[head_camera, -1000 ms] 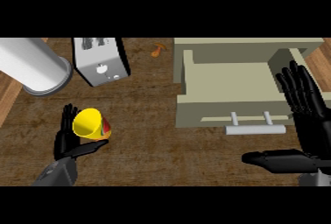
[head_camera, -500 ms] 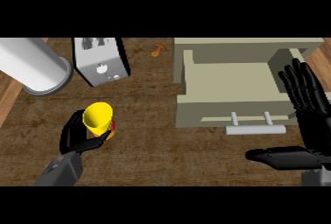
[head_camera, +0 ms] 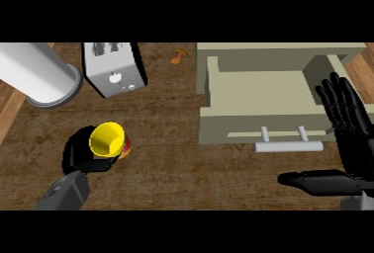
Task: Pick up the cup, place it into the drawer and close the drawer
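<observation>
A yellow cup with a red-orange base stands on the wooden counter at the left. My left hand is curled round it from the left and below, and hides part of its side. The beige drawer stands pulled open at the upper right, nothing inside it, its grey bar handle facing me. My right hand rests open at the right edge beside the drawer's front, fingers straight and pointing up, thumb stretched left.
A large grey cylinder lies at the upper left. A grey toaster-like box stands beside it. A small orange object lies near the drawer's back left corner. Bare wooden counter spreads between my two hands.
My left hand has closed round the yellow cup, which shifted a little to the right and turned its mouth more toward me. My right hand has barely moved.
</observation>
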Action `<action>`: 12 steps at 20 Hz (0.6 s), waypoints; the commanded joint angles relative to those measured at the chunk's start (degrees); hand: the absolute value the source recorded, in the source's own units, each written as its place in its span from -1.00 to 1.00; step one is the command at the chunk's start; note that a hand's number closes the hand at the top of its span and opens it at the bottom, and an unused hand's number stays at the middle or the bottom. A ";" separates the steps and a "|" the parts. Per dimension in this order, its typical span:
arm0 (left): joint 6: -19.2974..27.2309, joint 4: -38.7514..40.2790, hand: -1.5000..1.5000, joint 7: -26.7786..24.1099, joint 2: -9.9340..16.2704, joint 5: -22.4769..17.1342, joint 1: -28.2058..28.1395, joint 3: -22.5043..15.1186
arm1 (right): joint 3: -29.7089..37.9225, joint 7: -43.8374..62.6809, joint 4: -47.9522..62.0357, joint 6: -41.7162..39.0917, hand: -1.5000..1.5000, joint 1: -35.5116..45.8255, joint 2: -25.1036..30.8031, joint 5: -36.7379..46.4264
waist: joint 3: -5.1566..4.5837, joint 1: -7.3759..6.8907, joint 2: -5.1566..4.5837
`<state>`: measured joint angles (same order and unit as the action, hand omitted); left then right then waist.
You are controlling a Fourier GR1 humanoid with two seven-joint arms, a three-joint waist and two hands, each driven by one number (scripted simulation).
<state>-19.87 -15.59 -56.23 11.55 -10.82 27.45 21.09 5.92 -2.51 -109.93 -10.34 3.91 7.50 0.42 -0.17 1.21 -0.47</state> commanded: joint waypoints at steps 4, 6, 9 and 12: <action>-4.73 -2.82 1.00 -8.22 0.18 -0.46 0.93 0.24 | -1.03 -0.33 -0.80 0.87 -1.00 -0.26 -0.66 1.77 | -0.01 0.02 0.07; -7.02 -4.14 1.00 -8.61 0.41 -0.72 0.41 0.00 | -0.83 -1.06 -2.67 -0.67 -1.00 -3.07 -0.21 0.45 | 0.02 0.18 0.21; -6.76 -8.13 1.00 -8.04 -0.18 -0.53 0.26 -1.22 | 1.61 4.03 -2.66 0.21 -1.00 0.85 0.64 -2.00 | 0.09 -0.79 0.49; -6.08 -12.44 1.00 -2.75 0.27 -0.74 3.99 -2.51 | 0.44 1.77 -1.72 0.81 -1.00 -1.42 -0.44 0.14 | 0.17 -1.03 0.64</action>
<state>-20.24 -24.18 -56.46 11.23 -11.33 28.69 19.69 6.88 -1.11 -111.51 -10.26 3.29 7.82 -0.25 -0.09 0.57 -0.05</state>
